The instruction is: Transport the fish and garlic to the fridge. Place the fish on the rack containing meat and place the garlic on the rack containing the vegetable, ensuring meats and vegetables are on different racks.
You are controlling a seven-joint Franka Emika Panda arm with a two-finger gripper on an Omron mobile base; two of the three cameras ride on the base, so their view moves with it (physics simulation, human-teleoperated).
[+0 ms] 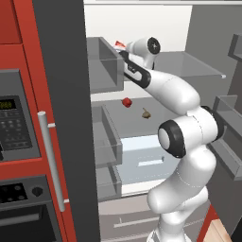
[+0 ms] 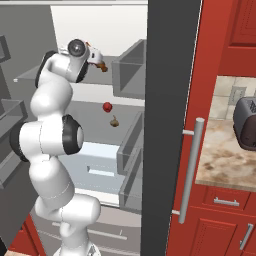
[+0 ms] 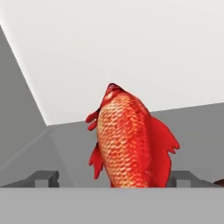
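the fridge (image 1: 142, 28) stands open, its dark grey door (image 2: 167, 100) edge-on beside the red cabinets (image 2: 222, 30). the white arm reaches high into the white interior, with the gripper (image 3: 113, 179) over the upper clear shelf (image 1: 189, 64).

in the hand view the fish (image 3: 129, 144) lies between the two dark fingertips (image 3: 43, 178), which stand wide apart at either side with a gap showing between each tip and the fish's body, but the pincer still holds it. the fish is bright red-orange, scaled, slim and rounded, with ragged fins to both sides; its far end points at the plain white back wall. it is held up above the grey shelf surface. in the left base view only a red sliver of it (image 1: 120, 45) shows beside the hand.

room is tight on the upper shelf: a grey boxy bin (image 1: 105, 64) stands near the hand on one side, and the shelf's front edge runs free toward the other.

on the next shelf down, the garlic (image 1: 146, 113), a small beige-brown bulb with a pointed top, sits near a small round red item (image 1: 126, 102), the two apart with open shelf around them. a pale drawer (image 1: 146, 158) lies below. a steel bar handle (image 2: 189, 170) runs down the cabinet edge.
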